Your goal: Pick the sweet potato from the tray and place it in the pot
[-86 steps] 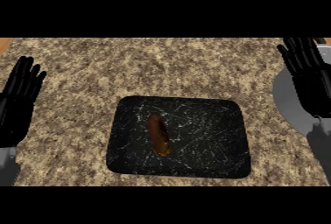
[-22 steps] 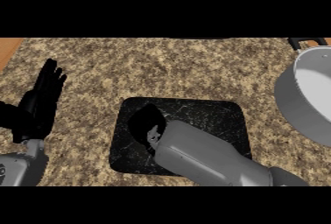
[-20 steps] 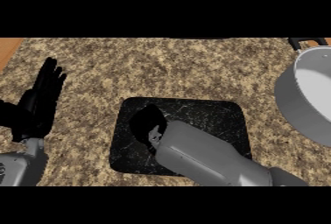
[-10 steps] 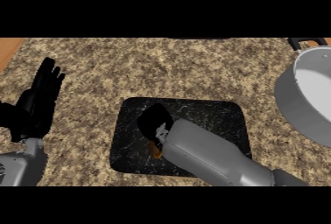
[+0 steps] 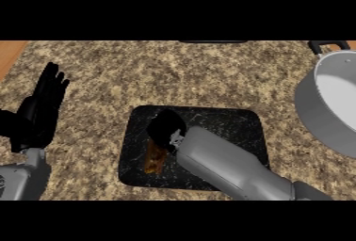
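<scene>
We see our right robot hand [image 5: 167, 128] curled round only the upper end of the sweet potato [image 5: 154, 161], which lies on the tray [image 5: 233, 124], so lifted by that end it may pivot and slip out before reaching the pot [image 5: 316, 113] at far right.

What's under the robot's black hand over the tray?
The sweet potato lies on the dark tray under the right hand. Only its lower end shows; the hand covers its upper part, so whether it is held cannot be seen.
</scene>
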`<action>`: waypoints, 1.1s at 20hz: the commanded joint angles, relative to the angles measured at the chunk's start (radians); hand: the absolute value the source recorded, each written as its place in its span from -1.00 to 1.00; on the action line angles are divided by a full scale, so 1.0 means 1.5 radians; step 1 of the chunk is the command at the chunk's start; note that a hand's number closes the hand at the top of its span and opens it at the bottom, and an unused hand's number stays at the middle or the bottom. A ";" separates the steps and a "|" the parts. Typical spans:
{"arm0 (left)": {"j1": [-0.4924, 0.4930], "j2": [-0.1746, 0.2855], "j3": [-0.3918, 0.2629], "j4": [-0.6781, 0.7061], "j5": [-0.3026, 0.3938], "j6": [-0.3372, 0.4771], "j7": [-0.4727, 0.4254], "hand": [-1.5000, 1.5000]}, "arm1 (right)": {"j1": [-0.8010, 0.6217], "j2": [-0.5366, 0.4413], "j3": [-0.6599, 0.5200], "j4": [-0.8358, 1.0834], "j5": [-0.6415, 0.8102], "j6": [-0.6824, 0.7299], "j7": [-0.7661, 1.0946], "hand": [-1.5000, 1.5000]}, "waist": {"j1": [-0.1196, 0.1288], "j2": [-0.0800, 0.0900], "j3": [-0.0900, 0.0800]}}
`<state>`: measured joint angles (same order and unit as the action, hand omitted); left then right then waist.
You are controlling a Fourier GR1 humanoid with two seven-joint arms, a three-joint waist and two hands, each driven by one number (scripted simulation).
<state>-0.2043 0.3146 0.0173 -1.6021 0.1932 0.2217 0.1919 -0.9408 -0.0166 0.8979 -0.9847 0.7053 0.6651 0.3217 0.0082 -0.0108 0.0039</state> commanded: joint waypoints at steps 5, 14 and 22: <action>0.038 0.002 0.017 -0.002 -0.008 0.003 -0.010 0.00 | 0.204 -0.056 -0.088 -0.165 -0.020 -0.133 0.064 1.00 | -0.048 -0.005 -0.001; 0.055 0.024 0.044 -0.039 0.009 -0.006 0.016 0.00 | 0.484 -0.164 -0.114 -0.549 -0.012 -0.263 0.165 1.00 | -0.049 -0.007 -0.002; 0.067 0.014 0.047 -0.035 0.009 -0.007 -0.006 0.00 | 0.567 -0.197 -0.263 -0.832 0.049 -0.419 0.220 1.00 | -0.050 -0.005 -0.002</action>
<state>-0.1241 0.3364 0.0818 -1.6436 0.2011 0.2201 0.1985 -0.1738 -0.2794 0.5851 -2.0437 0.7364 0.1346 0.6208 -0.0725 -0.0201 0.0009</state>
